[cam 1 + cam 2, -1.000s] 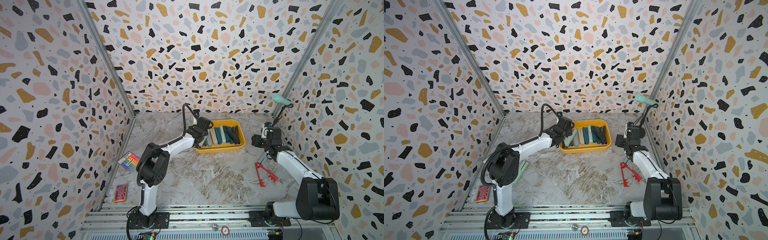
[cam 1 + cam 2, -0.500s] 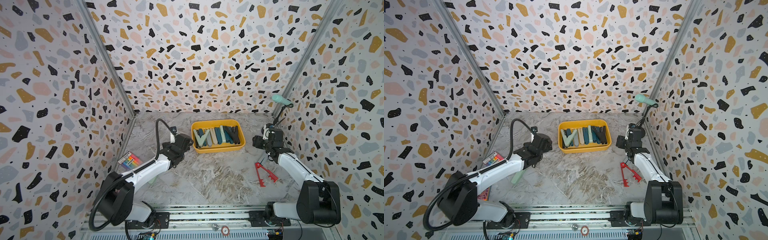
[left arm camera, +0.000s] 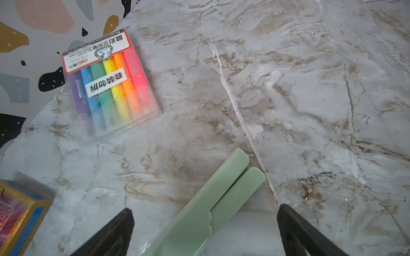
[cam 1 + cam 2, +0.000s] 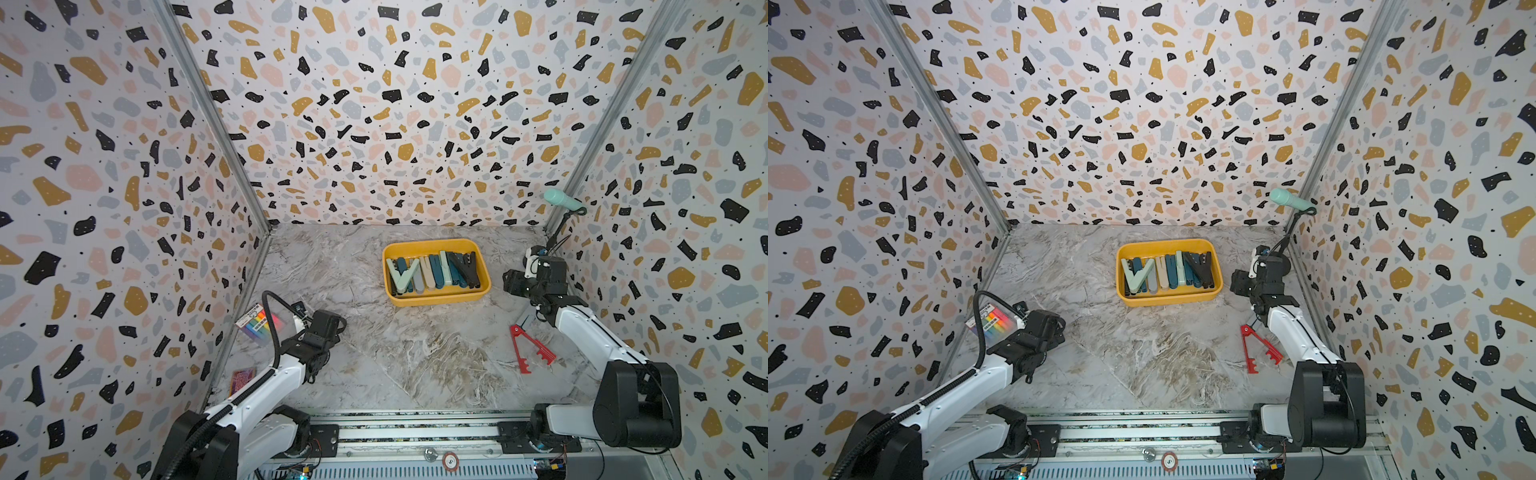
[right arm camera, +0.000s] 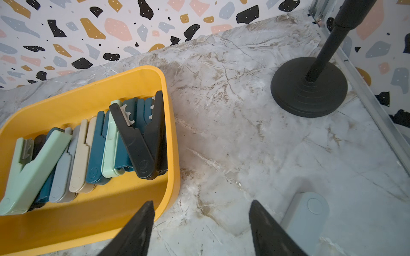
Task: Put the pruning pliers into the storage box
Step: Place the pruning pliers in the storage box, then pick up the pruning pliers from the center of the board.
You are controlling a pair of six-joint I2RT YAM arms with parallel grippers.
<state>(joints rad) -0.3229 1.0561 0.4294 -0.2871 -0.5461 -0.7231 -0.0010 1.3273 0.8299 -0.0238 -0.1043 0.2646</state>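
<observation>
The yellow storage box (image 4: pixel 436 300) (image 4: pixel 1169 300) stands at the back middle with several pruning pliers (image 4: pixel 432 272) (image 5: pixel 97 153) lying side by side in it. Red pliers (image 4: pixel 530 347) (image 4: pixel 1258 349) lie spread on the table at the right. Mint pliers (image 3: pixel 210 204) lie on the table between the fingers of my left gripper (image 3: pixel 205 208) (image 4: pixel 313 368), which is open and not touching them; both top views hide them under the gripper. My right gripper (image 5: pixel 201 202) (image 4: pixel 513 284) hangs open and empty beside the box's right end. Grey pliers (image 5: pixel 306 212) lie next to it.
A rainbow-striped highlighter packet (image 3: pixel 108 88) (image 4: pixel 257 326) and a small coloured card box (image 3: pixel 17 212) (image 4: pixel 241 380) lie by the left wall. A mint microphone (image 4: pixel 563 201) on a black stand (image 5: pixel 309 86) occupies the back right corner. Patterned walls close three sides.
My left arm swung from the storage box back to the front left, over the mint pliers, and its jaws opened wider. The right arm hardly moved.
</observation>
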